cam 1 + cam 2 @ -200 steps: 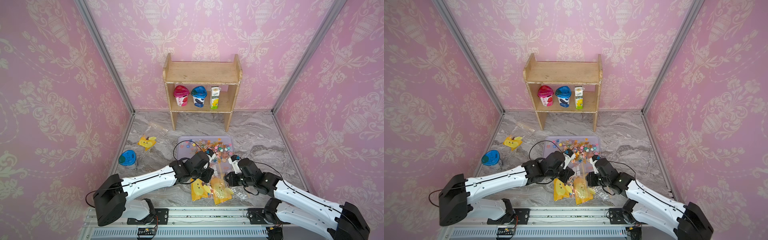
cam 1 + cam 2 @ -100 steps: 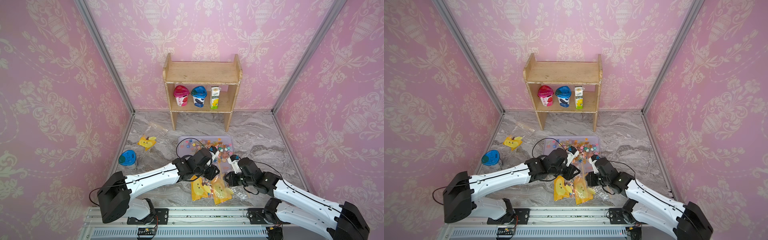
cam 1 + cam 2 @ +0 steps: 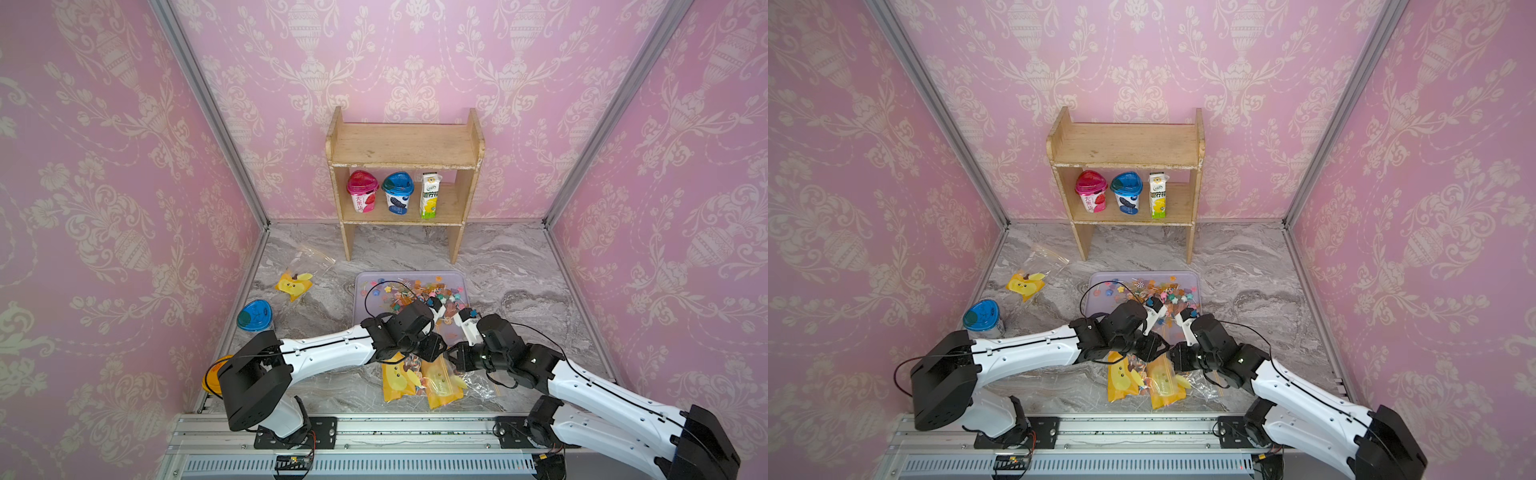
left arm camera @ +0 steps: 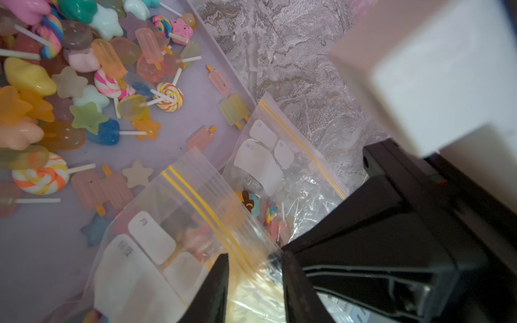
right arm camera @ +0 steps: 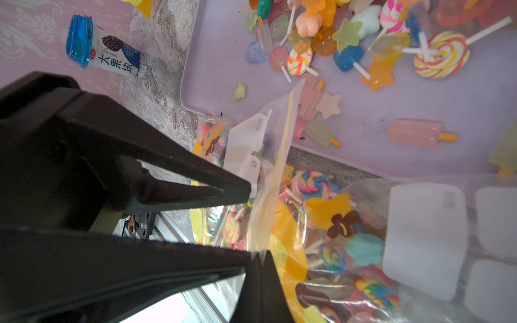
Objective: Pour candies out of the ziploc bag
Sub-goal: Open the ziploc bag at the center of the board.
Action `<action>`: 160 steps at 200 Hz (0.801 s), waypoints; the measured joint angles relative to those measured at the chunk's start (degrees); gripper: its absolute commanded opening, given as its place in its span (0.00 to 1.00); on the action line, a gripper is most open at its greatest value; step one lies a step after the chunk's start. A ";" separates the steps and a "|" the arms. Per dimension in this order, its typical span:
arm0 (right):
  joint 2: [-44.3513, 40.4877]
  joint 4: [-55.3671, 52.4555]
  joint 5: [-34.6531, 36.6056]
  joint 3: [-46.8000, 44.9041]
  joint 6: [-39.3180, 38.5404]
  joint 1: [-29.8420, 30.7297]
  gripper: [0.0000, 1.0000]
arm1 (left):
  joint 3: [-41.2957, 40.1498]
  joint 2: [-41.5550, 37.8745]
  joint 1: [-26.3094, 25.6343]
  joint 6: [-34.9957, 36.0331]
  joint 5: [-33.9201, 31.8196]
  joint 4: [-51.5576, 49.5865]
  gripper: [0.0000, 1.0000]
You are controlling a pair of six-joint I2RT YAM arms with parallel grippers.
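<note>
Candies (image 3: 415, 293) in many colours, among them stars, ice-lolly shapes and swirl lollipops on white sticks, lie heaped on a lavender tray (image 3: 362, 279) in the middle of a grey marbled table (image 3: 519, 270). More of them sit inside two clear zip bags with yellow print. These lie side by side on the table between the tray and the table's front edge. The bag (image 3: 395, 380) on the robot's left has its open mouth reaching over the tray's near edge. The second bag (image 3: 442, 386) lies just beside it. The right gripper (image 5: 261, 257) has its jaws together, pinching the bag's zip rim. The left gripper (image 4: 254, 254) has its jaws apart, one on each side of the same rim's film. Whether they touch the film cannot be told. A blue-lidded cup (image 3: 254, 316) stands at the table's left side. A wooden shelf (image 3: 405, 145) stands at the back.
</note>
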 measured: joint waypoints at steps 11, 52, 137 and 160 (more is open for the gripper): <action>0.00 -0.02 -0.22 0.00 0.00 0.02 0.00 | 0.00 0.22 0.00 -0.31 -0.07 0.55 0.41; 0.00 -0.02 -0.61 -0.02 0.02 0.02 0.00 | 0.00 0.46 0.02 -0.87 -0.11 1.49 0.40; -0.02 0.20 -0.83 -0.22 0.02 0.02 0.00 | 0.76 1.86 -0.15 -0.85 -0.11 0.22 0.28; -0.02 0.15 -0.68 -0.24 0.02 0.02 0.00 | 0.81 1.86 -0.39 -0.63 -0.13 -0.20 0.22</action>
